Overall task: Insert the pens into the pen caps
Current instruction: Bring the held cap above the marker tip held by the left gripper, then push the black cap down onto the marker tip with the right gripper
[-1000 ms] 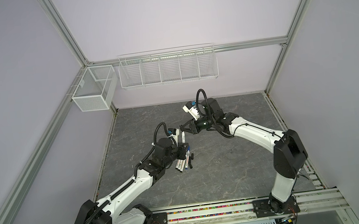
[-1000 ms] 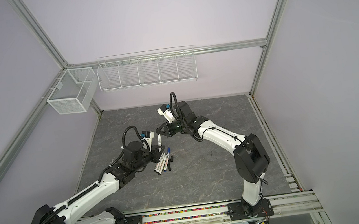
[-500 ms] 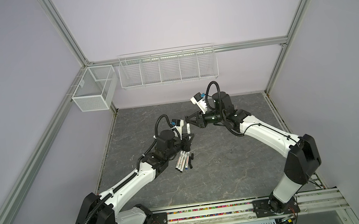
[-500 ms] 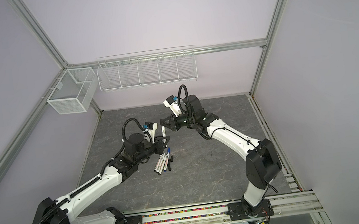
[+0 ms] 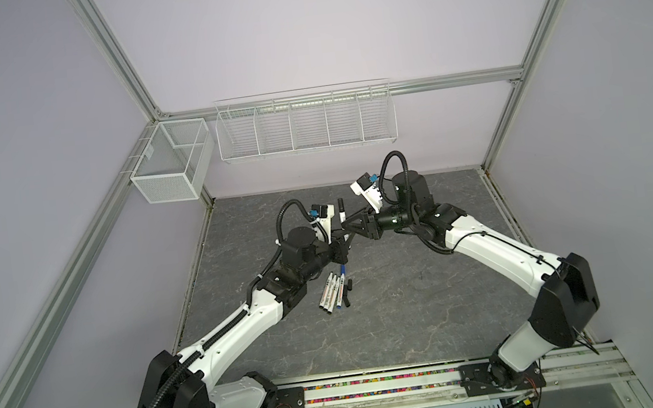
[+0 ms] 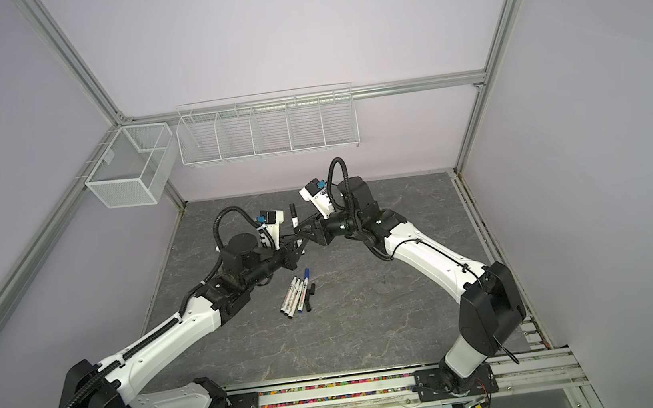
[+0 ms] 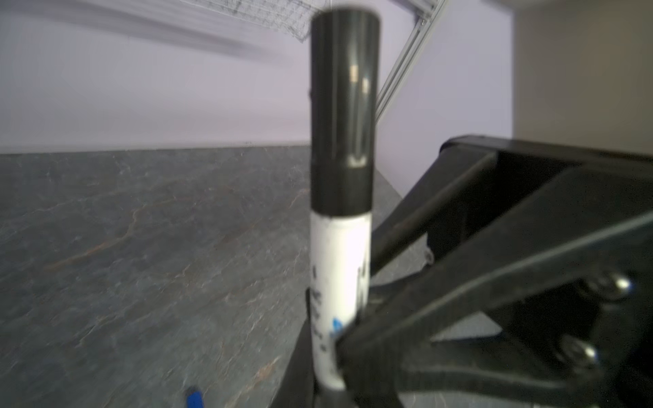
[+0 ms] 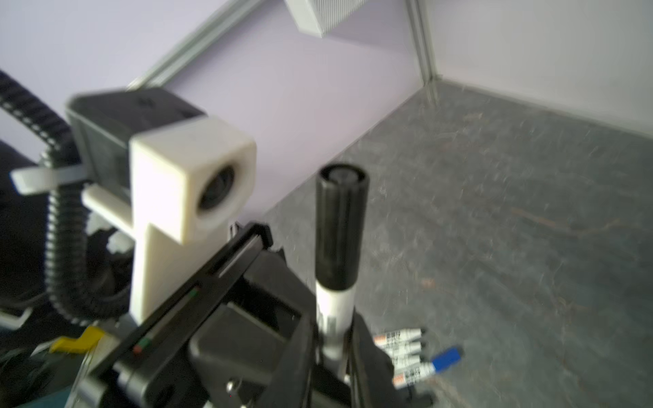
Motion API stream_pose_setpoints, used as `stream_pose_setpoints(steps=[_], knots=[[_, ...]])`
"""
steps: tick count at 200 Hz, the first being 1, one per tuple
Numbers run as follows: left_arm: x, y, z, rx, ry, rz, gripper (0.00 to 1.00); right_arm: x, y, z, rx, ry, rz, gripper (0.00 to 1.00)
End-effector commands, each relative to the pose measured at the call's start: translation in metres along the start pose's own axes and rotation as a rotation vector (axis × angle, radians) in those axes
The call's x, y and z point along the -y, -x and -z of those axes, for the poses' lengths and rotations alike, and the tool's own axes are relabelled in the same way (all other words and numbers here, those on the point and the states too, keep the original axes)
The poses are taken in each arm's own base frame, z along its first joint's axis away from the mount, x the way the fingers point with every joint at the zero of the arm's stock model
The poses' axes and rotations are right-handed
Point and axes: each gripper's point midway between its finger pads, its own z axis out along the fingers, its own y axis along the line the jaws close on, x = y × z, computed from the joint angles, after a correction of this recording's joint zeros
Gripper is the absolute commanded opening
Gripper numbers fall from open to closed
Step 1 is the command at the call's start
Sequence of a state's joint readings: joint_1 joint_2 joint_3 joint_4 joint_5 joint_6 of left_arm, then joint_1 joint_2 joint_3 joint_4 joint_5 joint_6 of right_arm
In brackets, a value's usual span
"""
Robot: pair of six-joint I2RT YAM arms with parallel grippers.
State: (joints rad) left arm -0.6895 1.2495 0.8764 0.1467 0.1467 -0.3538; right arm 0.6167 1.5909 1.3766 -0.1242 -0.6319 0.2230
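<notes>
Above the grey mat (image 5: 412, 308), at 12 o'clock from its middle in both top views: left claw (image 5: 340, 247) clenched on the lower barrel of a white pen (image 5: 342, 218), held upright, clear of the mat. Seated on the pen's top end, a black cap (image 5: 340, 203). At 3 o'clock of the pen, right claw (image 5: 349, 227), fingertips just beside the barrel; cannot tell whether released or clenched. At 6 o'clock of the left claw, flat on the mat, a tight row of other pens (image 5: 331, 293), among them a blue-ended pen (image 8: 445, 358).
</notes>
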Motion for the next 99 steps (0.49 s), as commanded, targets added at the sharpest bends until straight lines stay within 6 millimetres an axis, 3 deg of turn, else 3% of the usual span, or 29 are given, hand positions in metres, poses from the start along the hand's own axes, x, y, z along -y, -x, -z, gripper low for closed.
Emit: stream_pose_setpoints(steps=[1, 17, 50, 99], knots=[[0.012, 0.066, 0.008, 0.206, -0.007, -0.069, 0.00, -0.022, -0.032, 0.001, -0.110, 0.073, -0.033, 0.25], [0.011, 0.060, 0.007, 0.183, 0.001, -0.098, 0.00, -0.020, -0.028, 0.003, -0.093, 0.052, -0.027, 0.28], [0.000, 0.037, 0.006, 0.126, 0.031, -0.104, 0.00, -0.011, -0.018, 0.011, -0.052, -0.032, -0.010, 0.47], [-0.019, -0.021, 0.006, 0.004, 0.083, -0.093, 0.00, 0.000, 0.009, 0.035, 0.062, -0.172, 0.045, 0.56]])
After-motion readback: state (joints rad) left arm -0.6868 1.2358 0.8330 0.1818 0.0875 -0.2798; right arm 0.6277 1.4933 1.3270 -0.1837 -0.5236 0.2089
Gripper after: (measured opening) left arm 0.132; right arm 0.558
